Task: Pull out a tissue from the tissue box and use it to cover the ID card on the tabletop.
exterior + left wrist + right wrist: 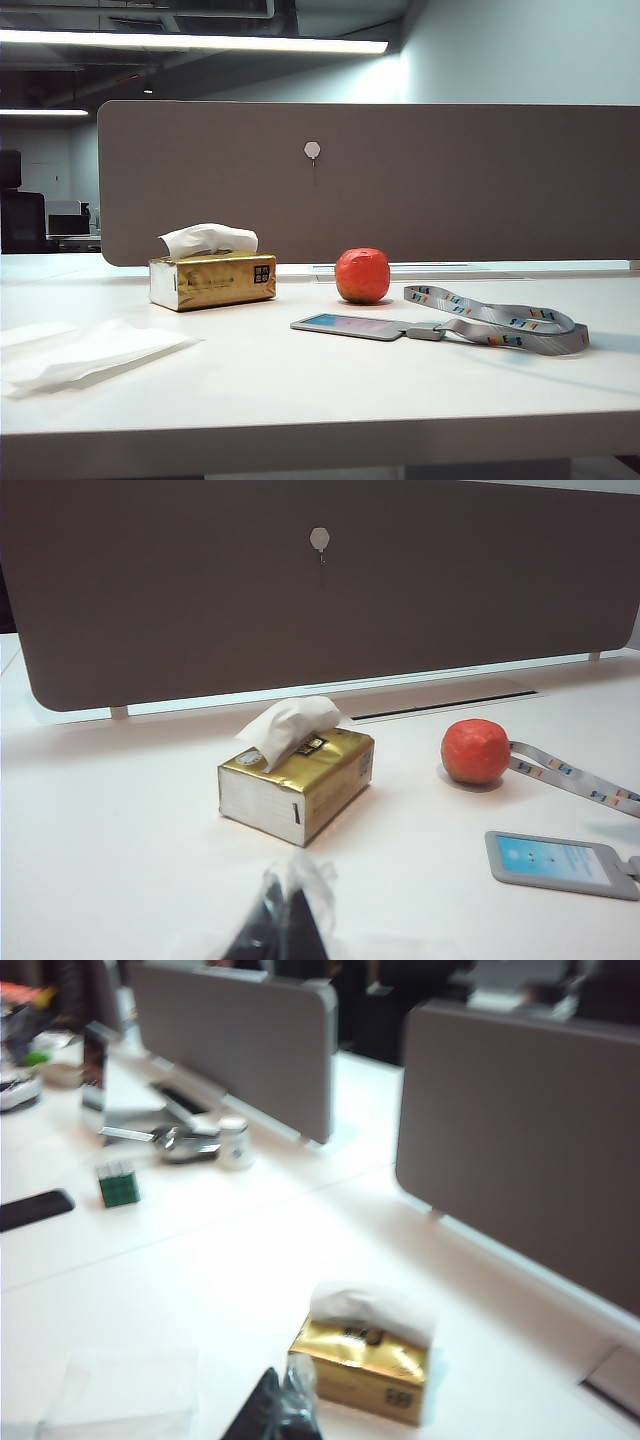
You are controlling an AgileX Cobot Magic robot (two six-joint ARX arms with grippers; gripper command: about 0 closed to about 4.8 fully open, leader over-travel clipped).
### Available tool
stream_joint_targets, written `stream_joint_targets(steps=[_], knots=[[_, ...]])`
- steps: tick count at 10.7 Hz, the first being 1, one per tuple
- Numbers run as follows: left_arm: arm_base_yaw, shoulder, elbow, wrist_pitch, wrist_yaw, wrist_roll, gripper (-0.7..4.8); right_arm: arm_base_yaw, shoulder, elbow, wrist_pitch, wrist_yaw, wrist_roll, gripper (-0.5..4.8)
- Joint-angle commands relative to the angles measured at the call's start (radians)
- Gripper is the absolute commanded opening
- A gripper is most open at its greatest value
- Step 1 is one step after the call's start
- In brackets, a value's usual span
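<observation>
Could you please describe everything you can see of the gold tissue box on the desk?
The tissue box is a small rectangular pack in shiny gold wrapping, with a black square label at one end of its long side and a paler, silvery end face. It lies flat on the white tabletop, in front of the divider panel. A white tissue stands crumpled out of its top slot. Neither gripper touches it.

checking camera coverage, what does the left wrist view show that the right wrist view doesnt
Only the left wrist view shows the ID card, its lanyard and the red fruit, with the left claw low in frame. Only the right wrist view shows a neighbouring desk with a green cube, a dark phone and a small jar, plus the shut right claw. Both show the tissue box, the divider panel and the tabletop.
</observation>
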Motion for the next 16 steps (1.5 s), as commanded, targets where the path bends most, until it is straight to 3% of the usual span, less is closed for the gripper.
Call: stream_joint_targets(steps=[1, 10, 15, 16], knots=[[-0.001, 0.001, 0.004, 0.012, 0.004, -0.002, -0.06, 0.084, 0.222, 0.141, 0.045, 0.077, -0.056, -0.01], [-0.001, 0.001, 0.004, 0.012, 0.006, -0.021, -0.06, 0.122, 0.715, 0.56, 0.059, 0.141, -0.06, -0.01], [-0.001, 0.001, 0.004, 0.011, 0.007, -0.023, -0.06, 0.173, 0.886, 0.65, 0.071, 0.209, -0.083, -0.01], [-0.002, 0.001, 0.004, 0.012, 0.007, -0.024, -0.06, 0.187, 0.898, 0.65, 0.086, 0.233, -0.111, 0.35]])
